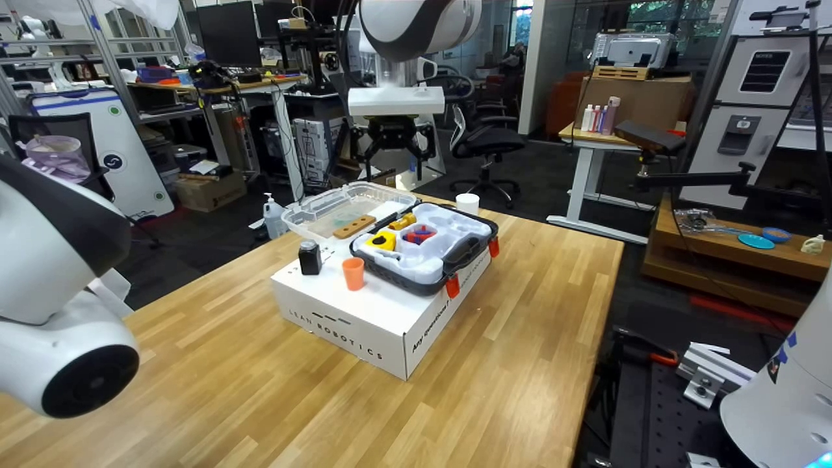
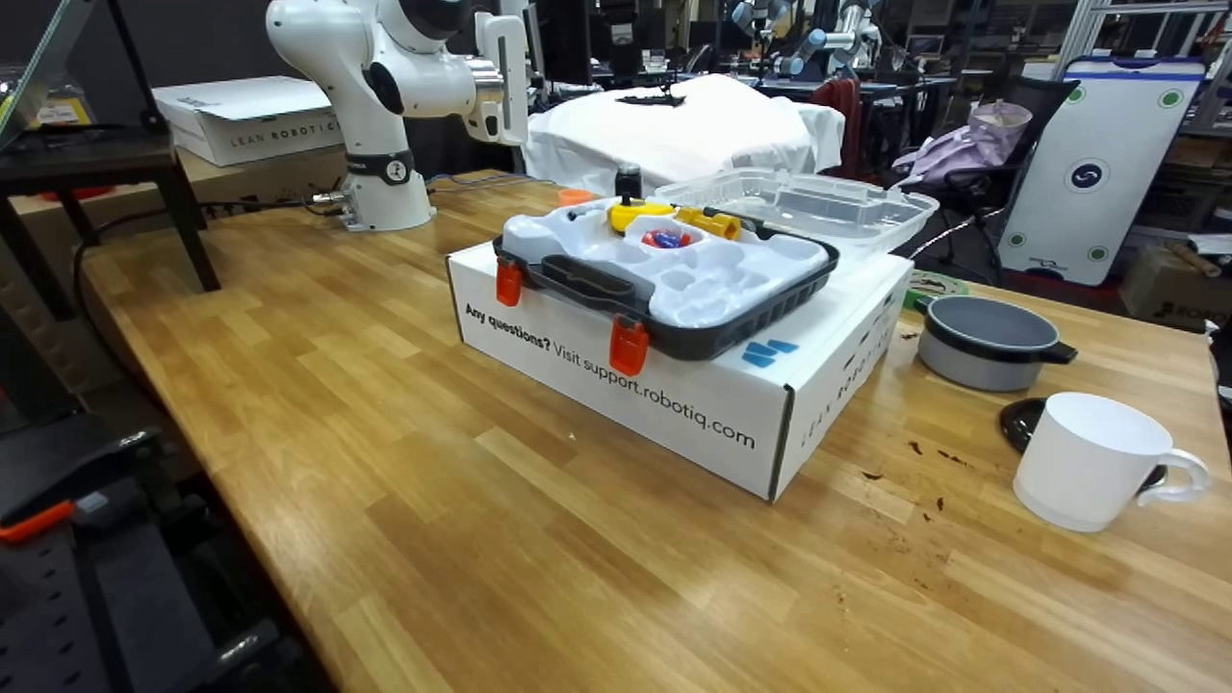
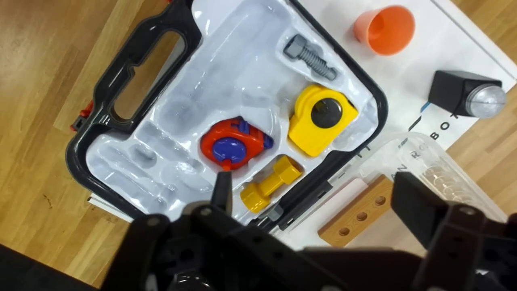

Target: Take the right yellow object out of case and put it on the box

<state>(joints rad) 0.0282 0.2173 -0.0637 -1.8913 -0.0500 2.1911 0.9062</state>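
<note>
The right yellow object (image 3: 271,185) is a small dumbbell-shaped piece lying in a slot of the case (image 3: 74,155), near the hinge side. In both exterior views it shows beside the larger yellow tape measure (image 1: 382,241). The case rests with its lid folded back on top of the white box (image 1: 344,325), whose front strip of top surface holds a cup and a bottle. High above the lid side, in an exterior view, hangs my gripper (image 1: 394,170). Its fingers (image 3: 223,190) are spread wide with nothing held, and in the wrist view the yellow piece appears by the left one.
An orange cup (image 1: 354,273) and a black bottle (image 1: 310,257) stand on the box beside the case. A wooden block (image 3: 357,211) lies on the clear lid (image 1: 325,211). On the table are a grey pot (image 2: 987,342) and a white mug (image 2: 1088,462).
</note>
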